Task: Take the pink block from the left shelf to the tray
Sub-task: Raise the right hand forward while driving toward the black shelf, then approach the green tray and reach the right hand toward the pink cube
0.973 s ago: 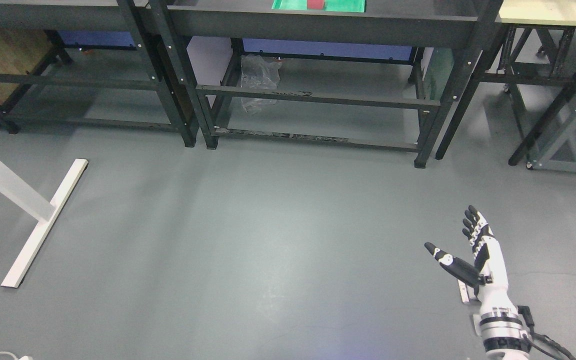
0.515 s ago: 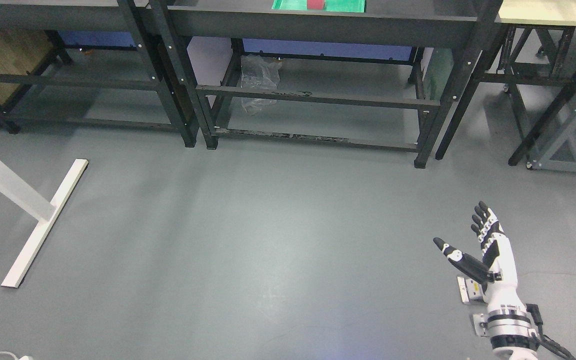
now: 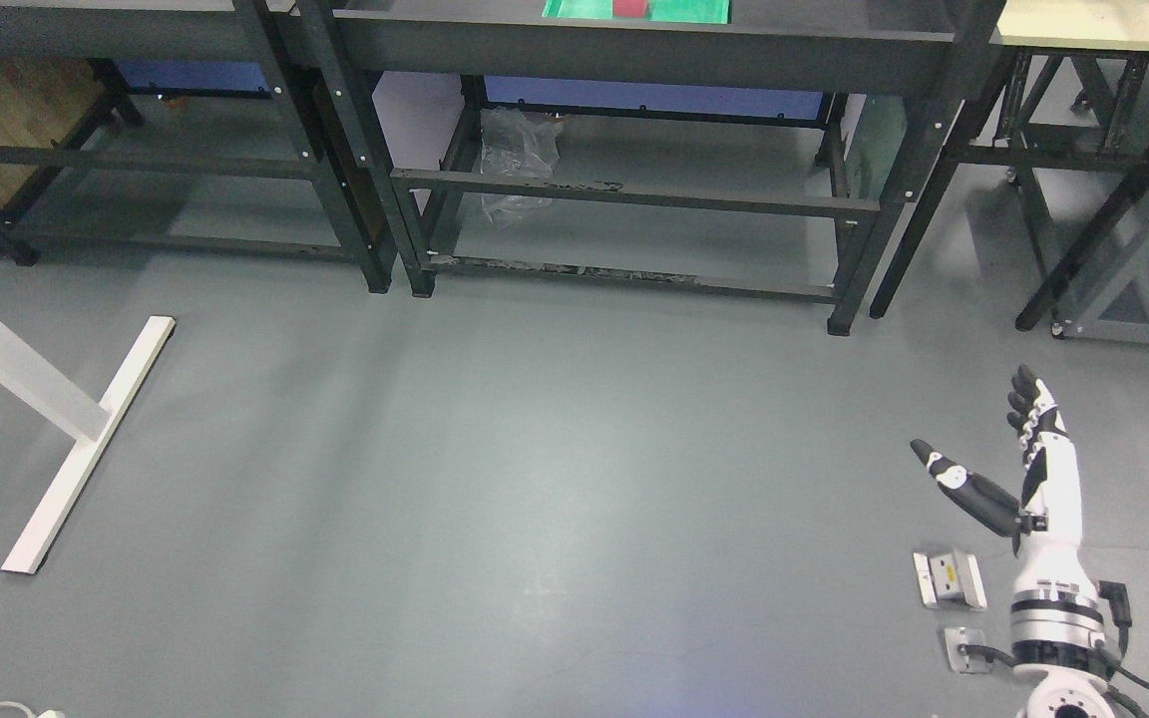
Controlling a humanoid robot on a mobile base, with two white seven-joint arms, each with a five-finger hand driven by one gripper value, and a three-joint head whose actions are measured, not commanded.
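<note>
Pink block (image 3: 629,9) on green tray (image 3: 694,10) — far from right robot hand (image 3: 1028,469).

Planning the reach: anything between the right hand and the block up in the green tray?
Nothing on the floor between. The right hand, open, hangs low at lower right; the reddish-pink block sits in the green tray on the black shelf's top, whose front rail runs just below it.

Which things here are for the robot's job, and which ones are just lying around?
For the job:
green tray on the black shelf
reddish-pink block in it
right hand, open and empty

Just lying about:
plastic bag
white table leg
floor plates
</note>
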